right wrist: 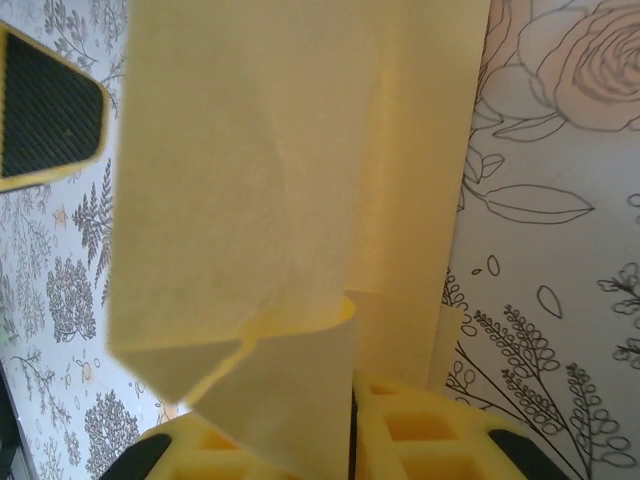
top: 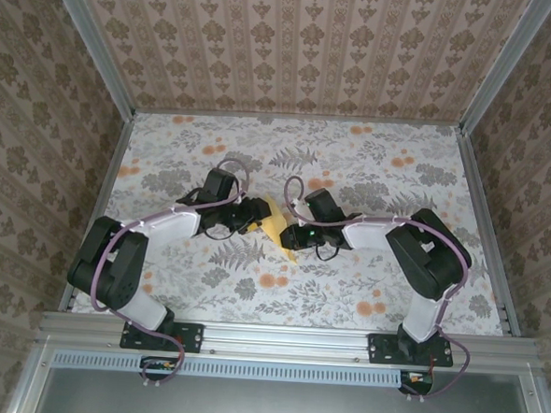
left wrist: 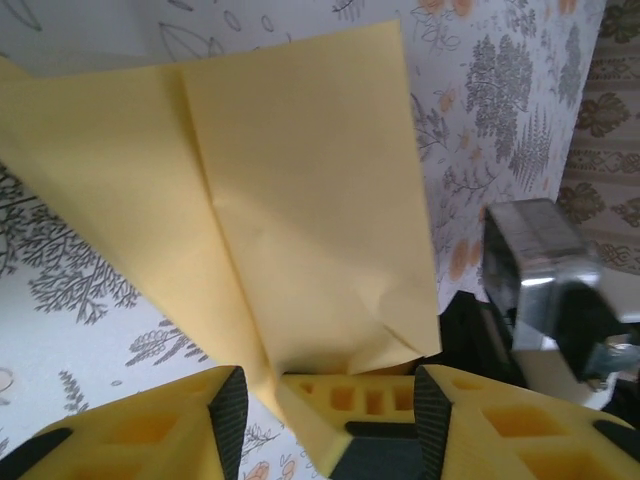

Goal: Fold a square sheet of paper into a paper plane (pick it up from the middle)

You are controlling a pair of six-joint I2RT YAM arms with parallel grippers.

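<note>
Right tool (right wrist: 350,395) clamped on the lower edge of the pale-yellow thin paper sheet (right wrist: 290,200), which is partly folded, creased and looks raised off the grey floral-print table (top: 372,166). Left tool (left wrist: 330,400) jaws apart, sheet's pointed corner between the pads, unclamped. Top view: sheet at table centre, 3 o'clock of left tool, 9 o'clock of right. Likely very light, floppy, easily torn or mis-creased, slick on pads. Best taken on the doubled layers by the centre crease.

The paper plane (right wrist: 290,180), cropped above, looks blurred below.
</note>
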